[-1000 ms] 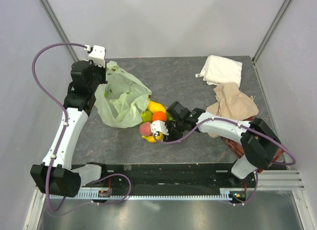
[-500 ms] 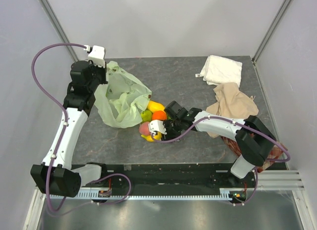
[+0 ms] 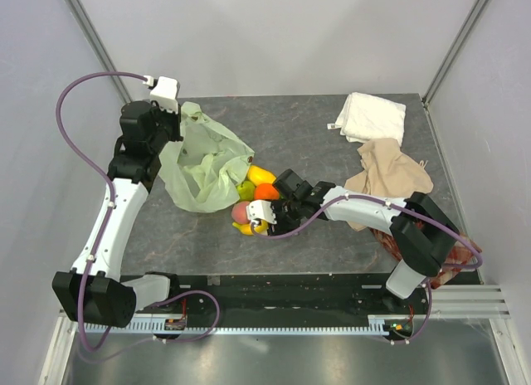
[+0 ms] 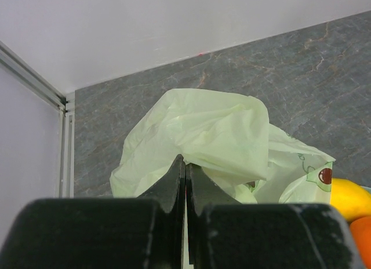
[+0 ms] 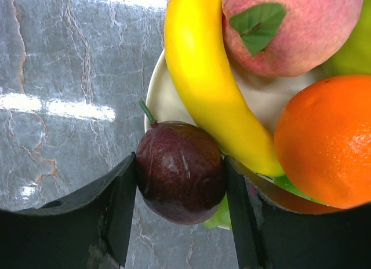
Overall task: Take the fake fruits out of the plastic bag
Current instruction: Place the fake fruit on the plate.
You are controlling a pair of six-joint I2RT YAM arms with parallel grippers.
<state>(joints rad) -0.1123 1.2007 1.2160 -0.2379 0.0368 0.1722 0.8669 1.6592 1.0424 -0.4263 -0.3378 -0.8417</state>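
Pinching a glossy dark purple plastic fruit between its two black fingers, the right gripper stands half spread around it, low over the grey marbled desk toward the near edge. That fruit touches a yellow plastic banana, which lies against a pink plastic peach and a round orange plastic fruit, with a green plastic apple behind them. A yellow plastic mango lies just beyond, beside the bag. The left gripper, pressed together, nips a fold of the thin pale-green translucent plastic bag, bunched near the far left corner. A white folded cloth and a beige crumpled cloth lie by the far right corner.
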